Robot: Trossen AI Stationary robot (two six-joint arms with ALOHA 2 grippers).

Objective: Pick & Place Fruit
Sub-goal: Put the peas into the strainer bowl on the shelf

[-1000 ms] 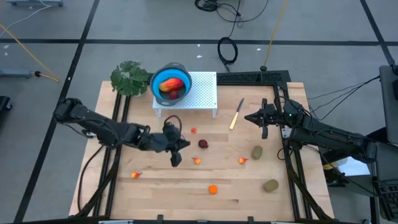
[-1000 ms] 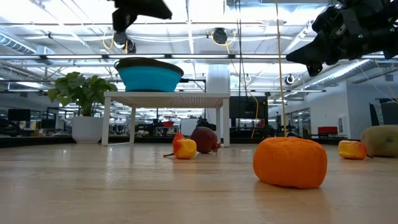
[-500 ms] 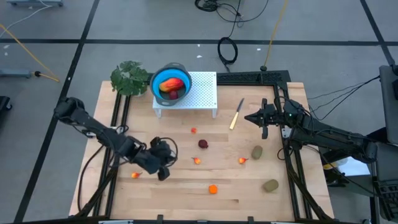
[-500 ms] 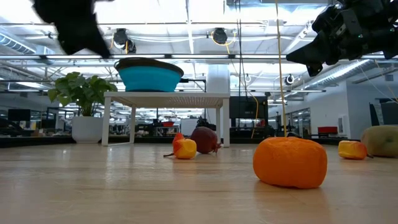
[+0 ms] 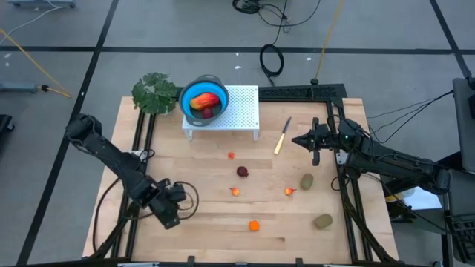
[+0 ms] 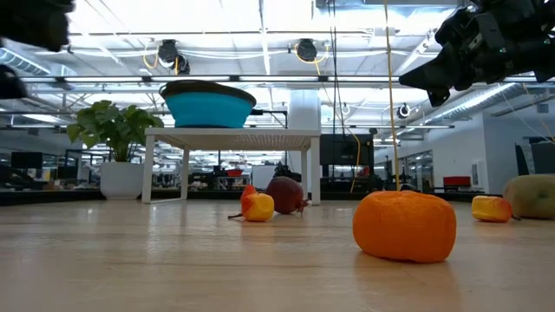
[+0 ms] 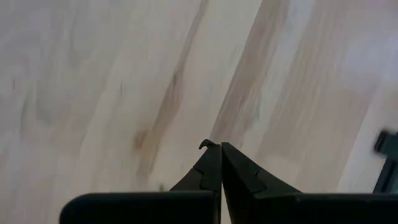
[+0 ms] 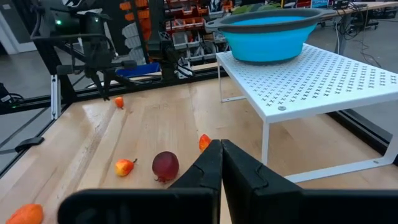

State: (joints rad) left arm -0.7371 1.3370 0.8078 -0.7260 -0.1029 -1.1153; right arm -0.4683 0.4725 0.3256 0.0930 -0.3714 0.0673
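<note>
Left gripper (image 5: 168, 215) low over bare table (image 5: 208, 237) near the front-left, fingers pressed together, holding nothing. Right gripper (image 5: 297, 139) hovers by the knife (image 5: 283, 136) at the right, fingers together, empty. Blue bowl (image 5: 203, 99) on white rack (image 5: 241, 111) holds red-orange fruit (image 5: 205, 101). Loose on the wood: dark red ball (image 5: 242, 171), orange ball (image 5: 254, 225), two olive ovals (image 5: 306, 181), small orange bits (image 5: 235, 191).

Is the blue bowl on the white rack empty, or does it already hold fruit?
It holds fruit: the round blue bowl contains a long red-orange piece and a dark red ball.
</note>
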